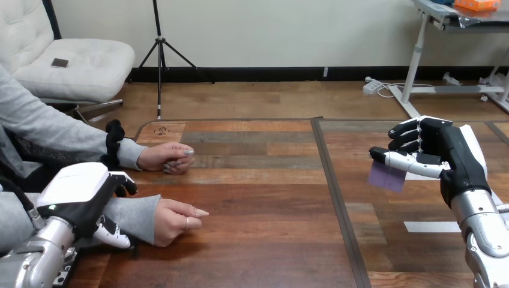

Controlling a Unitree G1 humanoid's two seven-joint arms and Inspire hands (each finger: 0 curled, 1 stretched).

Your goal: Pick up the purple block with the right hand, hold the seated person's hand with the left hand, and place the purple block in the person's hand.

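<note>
Where purple block [387, 177] hangs — open table [270, 198].

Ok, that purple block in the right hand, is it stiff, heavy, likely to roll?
Probably stiff: the purple block shows straight edges while pinched by the right hand. Likely light, since a pinch at its upper edge carries it above the table. Its flat sides suggest it would not roll, though it might slip from so small a hold.
</note>
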